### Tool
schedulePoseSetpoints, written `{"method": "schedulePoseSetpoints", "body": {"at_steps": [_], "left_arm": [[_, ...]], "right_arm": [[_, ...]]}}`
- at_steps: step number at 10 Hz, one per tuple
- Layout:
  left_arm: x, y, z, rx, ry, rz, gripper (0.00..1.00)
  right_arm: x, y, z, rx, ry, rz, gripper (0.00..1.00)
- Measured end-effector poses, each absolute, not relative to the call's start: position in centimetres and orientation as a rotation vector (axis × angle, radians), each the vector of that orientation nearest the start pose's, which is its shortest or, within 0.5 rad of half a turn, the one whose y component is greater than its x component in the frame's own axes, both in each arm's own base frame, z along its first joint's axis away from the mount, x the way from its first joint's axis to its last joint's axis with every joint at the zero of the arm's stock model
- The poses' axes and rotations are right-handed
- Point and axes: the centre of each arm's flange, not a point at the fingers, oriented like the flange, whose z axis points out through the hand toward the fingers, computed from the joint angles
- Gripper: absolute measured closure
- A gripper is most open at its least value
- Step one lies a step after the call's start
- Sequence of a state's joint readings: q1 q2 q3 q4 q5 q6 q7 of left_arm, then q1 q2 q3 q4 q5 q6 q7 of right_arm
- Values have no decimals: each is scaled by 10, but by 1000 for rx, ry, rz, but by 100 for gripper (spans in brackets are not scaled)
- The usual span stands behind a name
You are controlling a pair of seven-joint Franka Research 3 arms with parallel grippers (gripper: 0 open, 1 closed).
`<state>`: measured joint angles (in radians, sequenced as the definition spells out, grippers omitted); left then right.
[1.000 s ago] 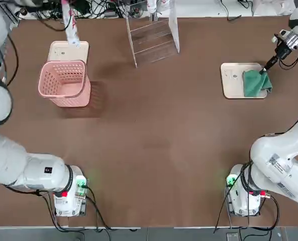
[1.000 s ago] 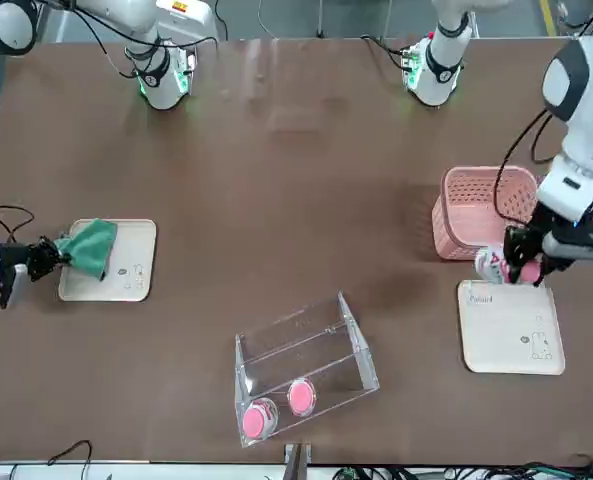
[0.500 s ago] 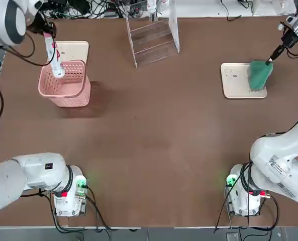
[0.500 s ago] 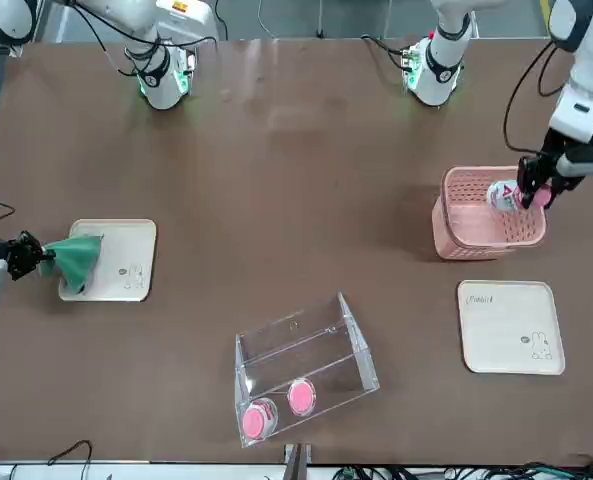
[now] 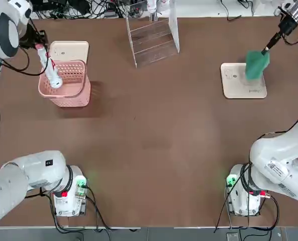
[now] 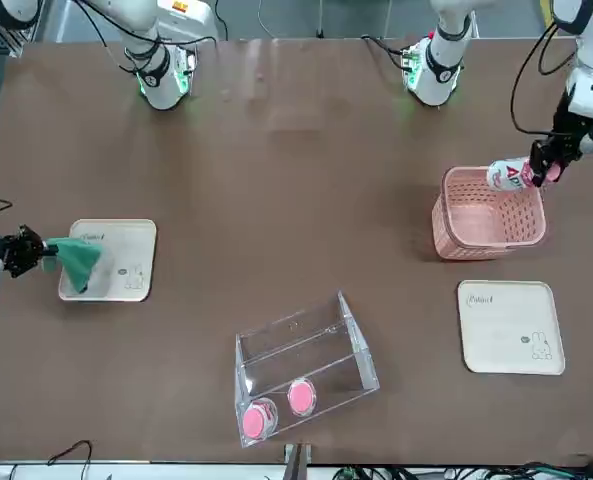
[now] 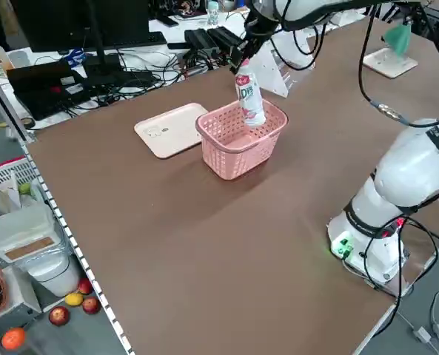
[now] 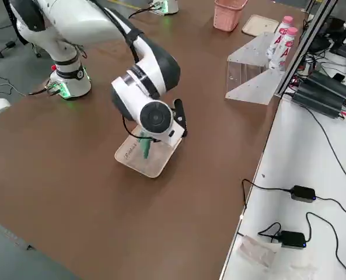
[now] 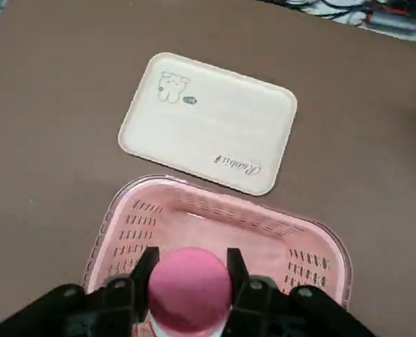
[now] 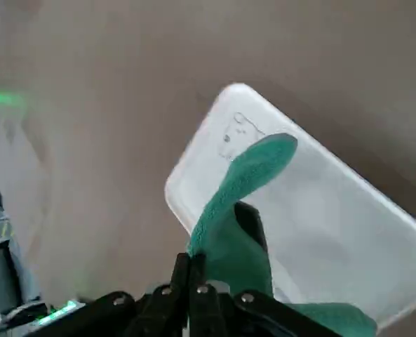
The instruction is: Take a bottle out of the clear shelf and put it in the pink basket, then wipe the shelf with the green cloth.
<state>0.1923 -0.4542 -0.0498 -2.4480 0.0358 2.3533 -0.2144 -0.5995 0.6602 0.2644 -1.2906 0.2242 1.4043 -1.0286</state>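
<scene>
1. With twelve o'clock pointing away from the robot across the table, we see the pink basket (image 5: 63, 102) at ten, with the left gripper (image 6: 548, 176) above its edge, clamped on the pink cap of a slim white bottle (image 6: 506, 175). From that grip the bottle slants down toward five o'clock, its base over the basket.
2. At two o'clock, the right gripper (image 5: 265, 51) is shut on the green cloth (image 5: 258, 64), which hangs toward seven o'clock from the fingertips, above a cream tray (image 5: 243, 92).
3. Beneath it all we find a brown tabletop (image 5: 149, 150); the clear shelf (image 5: 151, 42) stands at twelve o'clock, and a second tray (image 6: 511, 330) lies just beside the basket, on its twelve o'clock side.
4. Around the table, we spot a dark monitor (image 7: 56, 29) among tangled cables (image 7: 134, 81), plastic tubs (image 7: 27, 231) and, smaller still, scattered fruit (image 7: 13, 339).
5. Our right side view catches two full bottles (image 8: 282, 49) standing in the shelf, where the front view gives mostly their pink caps; our left wrist view looks straight onto the held cap, while the left side view reveals the bottle's printed body.
</scene>
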Motion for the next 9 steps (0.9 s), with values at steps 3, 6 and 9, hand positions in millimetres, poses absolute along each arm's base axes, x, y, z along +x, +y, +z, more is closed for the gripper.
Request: {"method": "schedulePoseSetpoints", "body": {"at_steps": [3, 6, 9], "left_arm": [[451, 65, 471, -2801, -819, -491, 56], [464, 59, 450, -2641, -998, -511, 56], [464, 26, 446, -2545, -1127, -534, 56]], "right_arm": [[648, -137, 399, -2407, -730, 245, 97], [663, -26, 443, -2443, -752, 228, 97], [668, 82, 487, -2487, -931, 45, 97]]}}
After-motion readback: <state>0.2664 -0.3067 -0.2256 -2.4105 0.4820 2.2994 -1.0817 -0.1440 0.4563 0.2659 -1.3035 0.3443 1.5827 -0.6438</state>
